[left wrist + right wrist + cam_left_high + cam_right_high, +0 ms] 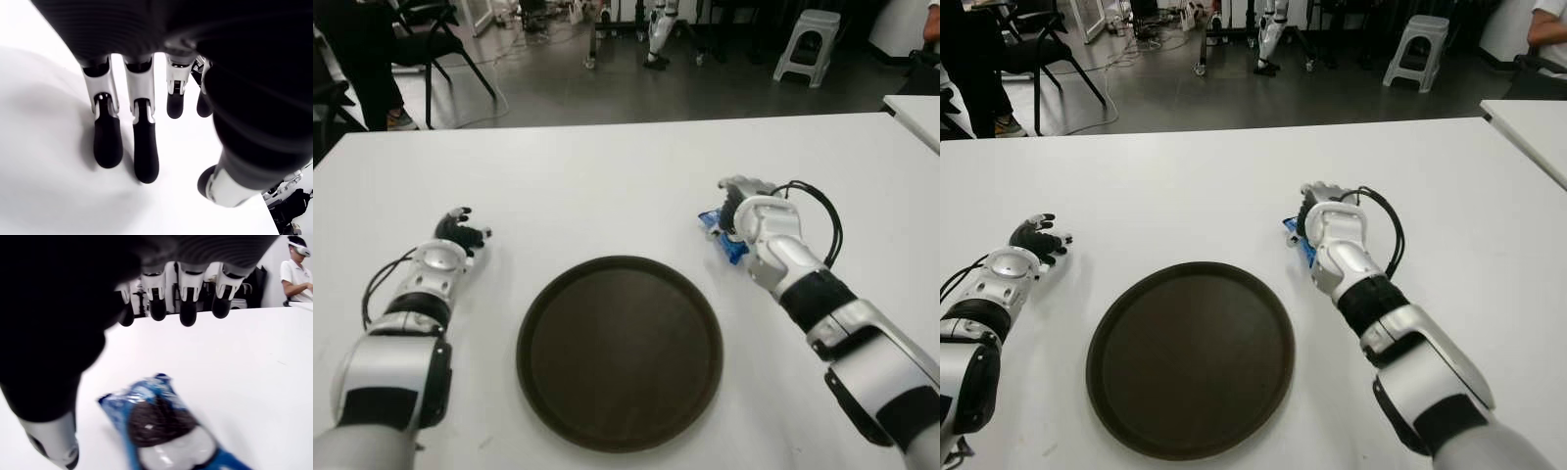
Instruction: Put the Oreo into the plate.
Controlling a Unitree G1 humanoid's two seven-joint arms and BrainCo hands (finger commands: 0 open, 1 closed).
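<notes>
White laminate tabletop: broad bare surface carrying two items. Round dark-brown plate, empty, near the front edge, between the two arms. Blue-wrapped Oreo packet, flat on the tabletop just beyond the plate's right rim, not on the plate. Right hand: poised directly over the packet, fingers extended and spread above it, thumb to one side; nothing pinched, packet uncovered beneath the palm. Left hand: beside the plate's left side, apart from it, fingers loosely extended toward the tabletop, holding nothing. Nothing stands between packet and plate. Bare tabletop beyond and to both sides. Far edge gives onto grey floor with a black chair, white plastic stool and a second white table at right. Seated person visible in the right wrist view.
</notes>
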